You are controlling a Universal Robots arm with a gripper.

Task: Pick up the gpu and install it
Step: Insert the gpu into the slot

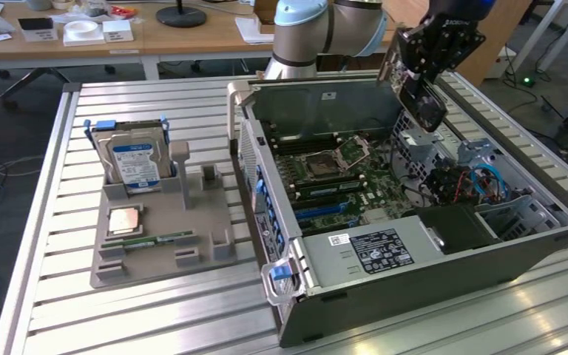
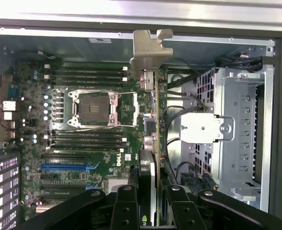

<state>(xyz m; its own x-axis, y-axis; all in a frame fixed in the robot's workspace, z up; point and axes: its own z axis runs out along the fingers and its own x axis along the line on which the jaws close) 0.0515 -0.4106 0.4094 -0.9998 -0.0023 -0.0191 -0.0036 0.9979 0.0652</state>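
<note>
My gripper hangs above the far right corner of the open computer case, shut on the gpu. The gpu is a thin dark card held on edge, tilted, with its lower end over the case's interior. In the wrist view the gpu is seen edge-on between the black fingers of my gripper, its silvery bracket at the far end. The card hovers over the boundary between the green motherboard and the metal drive cage. It is apart from the slots.
On the exterior view's left, a grey holder tray carries a silver hard drive with a blue-white label, a CPU and a green RAM stick. Cables and a black power supply lie inside the case. Desks stand behind the slatted table.
</note>
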